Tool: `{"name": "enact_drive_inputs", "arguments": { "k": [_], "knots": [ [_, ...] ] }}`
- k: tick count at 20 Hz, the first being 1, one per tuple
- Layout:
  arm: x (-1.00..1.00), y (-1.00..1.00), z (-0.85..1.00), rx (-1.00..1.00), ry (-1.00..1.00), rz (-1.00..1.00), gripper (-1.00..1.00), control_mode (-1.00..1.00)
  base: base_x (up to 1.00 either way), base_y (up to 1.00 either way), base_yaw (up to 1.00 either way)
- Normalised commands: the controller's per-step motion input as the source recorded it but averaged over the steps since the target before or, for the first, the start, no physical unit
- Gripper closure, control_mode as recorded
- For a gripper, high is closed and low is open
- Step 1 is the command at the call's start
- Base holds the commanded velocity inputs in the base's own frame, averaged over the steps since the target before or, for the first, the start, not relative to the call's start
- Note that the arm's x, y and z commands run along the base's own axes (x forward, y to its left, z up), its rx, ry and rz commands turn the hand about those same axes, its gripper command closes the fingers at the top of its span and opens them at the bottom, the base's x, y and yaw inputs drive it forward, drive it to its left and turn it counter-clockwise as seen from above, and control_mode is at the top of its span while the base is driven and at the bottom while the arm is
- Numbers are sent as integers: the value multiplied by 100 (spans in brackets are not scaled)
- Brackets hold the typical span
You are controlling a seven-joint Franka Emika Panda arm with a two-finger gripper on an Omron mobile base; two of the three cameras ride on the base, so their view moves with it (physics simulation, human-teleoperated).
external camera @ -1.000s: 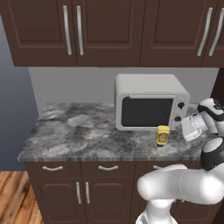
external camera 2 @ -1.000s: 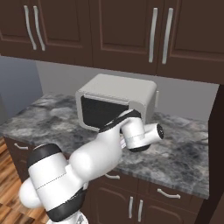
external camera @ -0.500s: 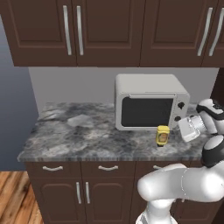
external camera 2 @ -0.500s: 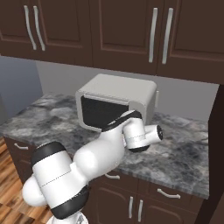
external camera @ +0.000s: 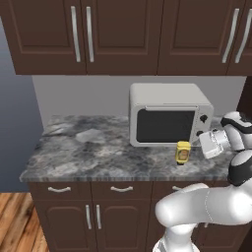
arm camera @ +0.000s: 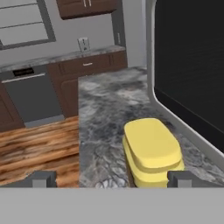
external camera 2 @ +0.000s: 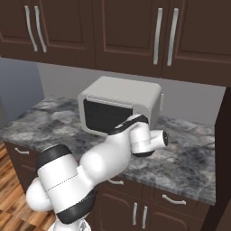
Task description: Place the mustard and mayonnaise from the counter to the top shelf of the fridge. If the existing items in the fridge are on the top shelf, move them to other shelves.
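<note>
Hovering with jaws spread wide and empty, the gripper [arm camera: 111, 178] faces the mustard [external camera: 183, 152], which stands upright on the counter [external camera: 88, 152] just left of it, before the microwave [external camera: 167, 114].

Dark brown wall cabinets [external camera: 118, 34] with silver handles are hanging above a grey back wall [external camera: 81, 96]. A grey microwave [external camera: 170, 115] is standing against that wall. Base cabinets [external camera: 91, 214] are meeting a wooden floor [external camera: 15, 221].

My arm bends up from the base, wrist turned sideways; my gripper [arm camera: 112, 178] is level, jaws spread wide, holding nothing.
</note>
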Motion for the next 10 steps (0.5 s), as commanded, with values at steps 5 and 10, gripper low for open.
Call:
{"name": "enact_drive_inputs", "arguments": {
  "k": [5,10],
  "knots": [
    [26,-1,-4,3,-1,0,-100,-100,0,0,0],
    [35,-1,-9,0,-3,0,-100,-100,0,0,0]
  ]
}}
